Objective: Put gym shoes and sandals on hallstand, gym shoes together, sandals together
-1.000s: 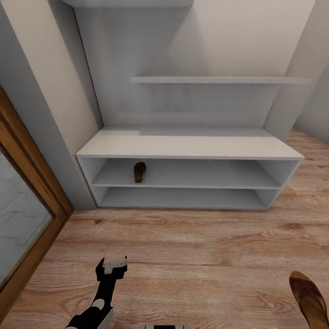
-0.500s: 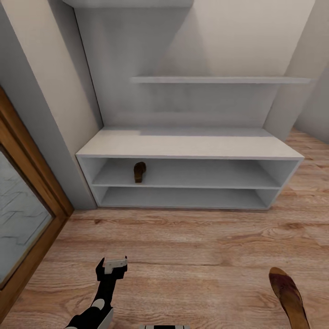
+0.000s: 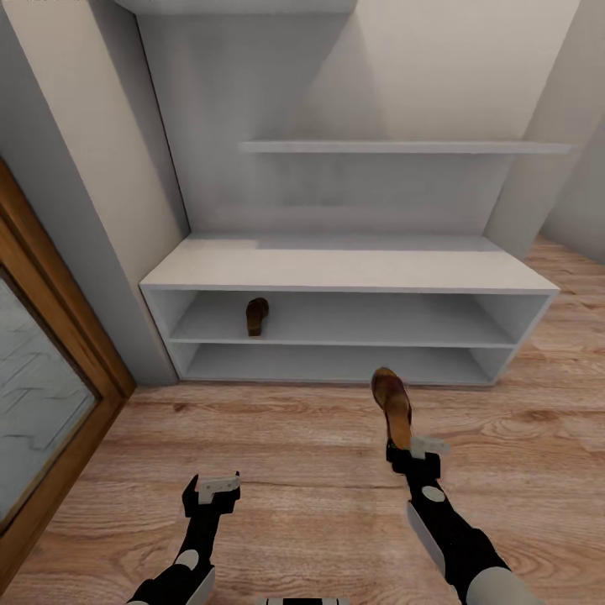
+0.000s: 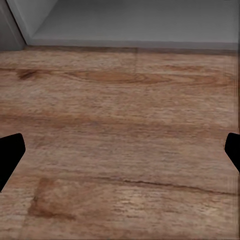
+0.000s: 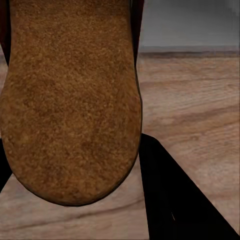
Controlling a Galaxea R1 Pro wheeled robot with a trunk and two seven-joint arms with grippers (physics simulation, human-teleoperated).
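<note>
the left gripper (image 3: 212, 490) hangs wide and empty over the wood-grain plank floor (image 3: 294, 437), well in front of the low white two-tier hallstand (image 3: 344, 273). one flat brown leather sandal (image 3: 256, 316) already sits at the left end of the hallstand's upper tier. the right gripper (image 3: 415, 447) pinches the second brown sandal (image 3: 392, 405) by one end, toe toward the hallstand (light, probably floppy, so a hold nearer mid-sole looks steadier)

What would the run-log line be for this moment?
stage: carrying | right gripper: shut on second sandal, short of hallstand | left gripper: open, over corridor floor | first sandal: upper shelf tier
</note>
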